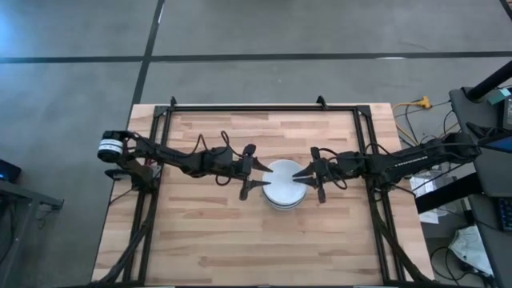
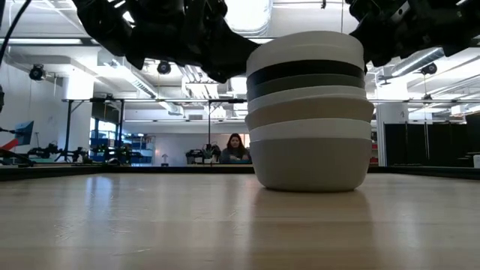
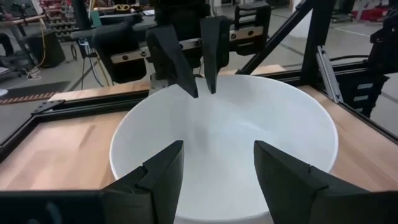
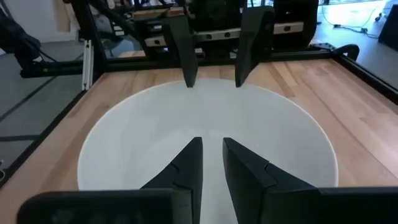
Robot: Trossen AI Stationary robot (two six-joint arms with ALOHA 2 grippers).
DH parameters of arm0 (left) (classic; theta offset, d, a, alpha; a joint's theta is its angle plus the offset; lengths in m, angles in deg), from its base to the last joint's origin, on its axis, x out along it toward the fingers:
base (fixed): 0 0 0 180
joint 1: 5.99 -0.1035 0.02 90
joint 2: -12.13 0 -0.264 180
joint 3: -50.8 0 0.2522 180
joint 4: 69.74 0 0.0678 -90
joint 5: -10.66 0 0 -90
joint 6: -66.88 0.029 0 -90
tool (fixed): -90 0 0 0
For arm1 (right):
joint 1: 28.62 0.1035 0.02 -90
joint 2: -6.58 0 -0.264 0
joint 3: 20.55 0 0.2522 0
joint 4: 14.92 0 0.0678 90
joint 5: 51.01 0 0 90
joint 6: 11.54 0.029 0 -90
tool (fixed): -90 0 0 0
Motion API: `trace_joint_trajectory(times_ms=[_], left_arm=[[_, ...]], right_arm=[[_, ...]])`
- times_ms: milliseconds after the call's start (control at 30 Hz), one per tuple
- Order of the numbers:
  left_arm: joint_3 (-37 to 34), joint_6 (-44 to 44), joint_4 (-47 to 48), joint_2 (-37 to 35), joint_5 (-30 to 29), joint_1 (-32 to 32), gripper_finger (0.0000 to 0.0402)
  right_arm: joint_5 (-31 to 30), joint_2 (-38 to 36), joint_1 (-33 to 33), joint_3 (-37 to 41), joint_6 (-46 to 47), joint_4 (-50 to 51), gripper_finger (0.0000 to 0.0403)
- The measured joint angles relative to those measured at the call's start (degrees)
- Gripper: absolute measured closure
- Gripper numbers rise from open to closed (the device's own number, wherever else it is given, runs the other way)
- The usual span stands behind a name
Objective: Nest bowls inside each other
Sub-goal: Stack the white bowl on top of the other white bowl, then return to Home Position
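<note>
High view: the stack of bowls (image 1: 283, 194) sits mid-frame on the bench (image 1: 200, 232). Left pincer (image 1: 248, 173) apart, right pincer (image 1: 314, 174) nearly together. Bowls look hard, smooth, breakable; grab a rim.

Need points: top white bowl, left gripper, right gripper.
top white bowl (image 1: 282, 178): high view, on its inner surface.
left gripper (image 1: 246, 171): high view, midway between its spread fingertips.
right gripper (image 1: 299, 174): high view, between its nearly closed fingertips.
</note>
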Motion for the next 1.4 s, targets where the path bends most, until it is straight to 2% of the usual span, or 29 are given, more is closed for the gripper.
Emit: trace_joint_trajectory(times_ms=[367,533,700,833,933,1033,1133,1267,1400], left_arm=[[-0.13,0.3,0.92,-1.89,-0.65,-0.07,0.0221],[-0.13,0.51,1.64,-5.28,-0.65,-0.07,0.0221],[-0.35,0.91,8.95,-11.0,-0.71,-0.07,0.0223],[-0.91,2.33,18.4,-17.3,-0.95,0.01,0.0247],[-4.54,3.05,20.02,-22.54,-0.99,0.31,0.0286],[-10.26,3.25,19.48,-28.52,-1.0,0.44,0.0341],[-17.15,1.99,16.0,-34.18,-1.7,0.44,0.0391],[-25.35,1.29,5.05,-40.59,-3.96,0.27,0.0396],[-29.99,3.45,1.3,-47.47,-7.82,-0.53,0.04]], right_arm=[[0.17,0.12,0.0,-0.12,-2.28,0.2,0.0344],[0.13,-1.15,0.0,-1.59,-3.92,-1.1,0.0344],[0.0,-5.04,0.02,-1.64,-6.45,1.55,0.0344],[-0.18,-12.09,0.0,-0.7,-6.87,8.12,0.0344],[-0.45,-19.36,0.0,1.84,-6.57,9.83,0.0344],[-0.52,-27.06,-0.02,6.94,-5.47,8.12,0.0345],[-1.67,-33.72,-0.02,13.84,-4.21,-0.36,0.0353],[-4.83,-38.87,-0.75,22.42,-3.37,-14.37,0.0376],[-4.61,-42.67,-2.62,21.78,-3.38,-13.63,0.0393]])
